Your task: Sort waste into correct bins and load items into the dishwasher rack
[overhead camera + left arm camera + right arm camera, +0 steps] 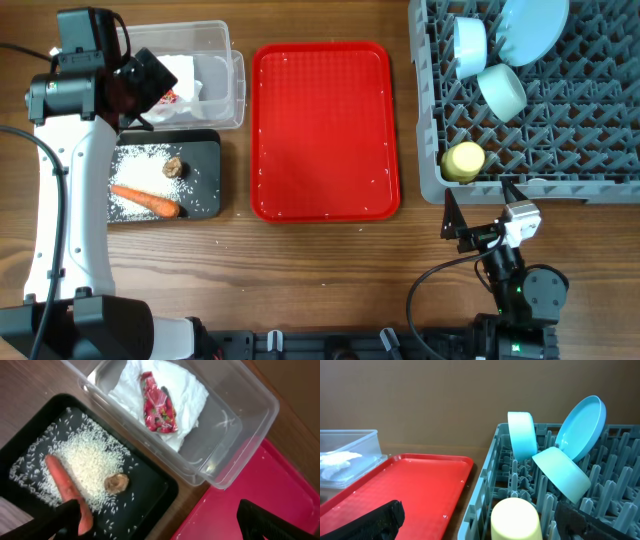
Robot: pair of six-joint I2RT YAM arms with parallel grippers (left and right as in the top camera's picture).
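Note:
The clear tub point(222, 62) holds crumpled white napkins point(192, 390) and the red snack wrapper point(159, 407). The black tray point(203, 148) holds rice point(85, 457), the brown lump point(116, 483) and the carrot point(64, 485). My left gripper point(160, 525) is open and empty, above the tub and tray. The grey rack point(580, 130) holds the pale blue plate point(532, 26), the pale blue bowl point(469, 45), the mint bowl point(502, 90) and the yellow cup point(463, 160). My right gripper point(480, 207) is open and empty, in front of the rack near the cup point(516, 519). No spoon is in view.
The flat red tray point(322, 130) lies between the bins and the rack, bare but for a few specks. It also shows in the right wrist view point(415, 485). Wood table surface runs along the front edge.

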